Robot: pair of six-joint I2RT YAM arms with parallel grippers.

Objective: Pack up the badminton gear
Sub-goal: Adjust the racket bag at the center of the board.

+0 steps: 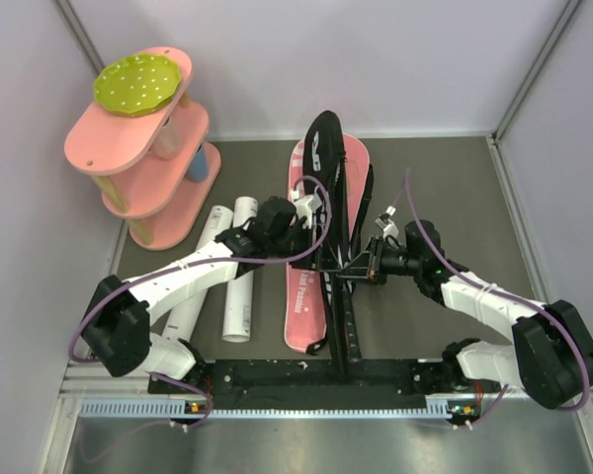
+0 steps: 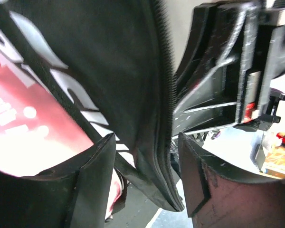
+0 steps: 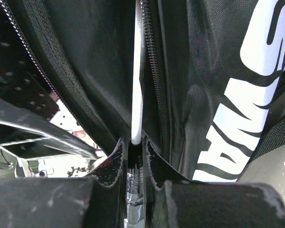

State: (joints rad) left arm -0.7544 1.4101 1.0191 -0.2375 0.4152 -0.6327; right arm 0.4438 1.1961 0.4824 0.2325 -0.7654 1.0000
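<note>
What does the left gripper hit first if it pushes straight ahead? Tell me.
The bag: its black zipper edge sits between the left gripper's open fingers, so it would likely meet that first; depth is unclear.

Both arms reach in toward the middle of the frame, one with its jaws parted and the other pinched.

In the top view the left arm (image 1: 193, 272) leaves its base at lower left and stretches diagonally up and right, its wrist bent so the left gripper (image 1: 301, 209) sits just above centre. The right arm (image 1: 484, 301) comes from lower right, elbow folded, and its right gripper (image 1: 369, 262) points left at centre. In the left wrist view the two dark fingers (image 2: 92, 175) stand apart along the bottom edge. In the right wrist view the fingers (image 3: 113, 166) at bottom centre press nearly together on a thin white shaft (image 3: 137, 85).
</note>
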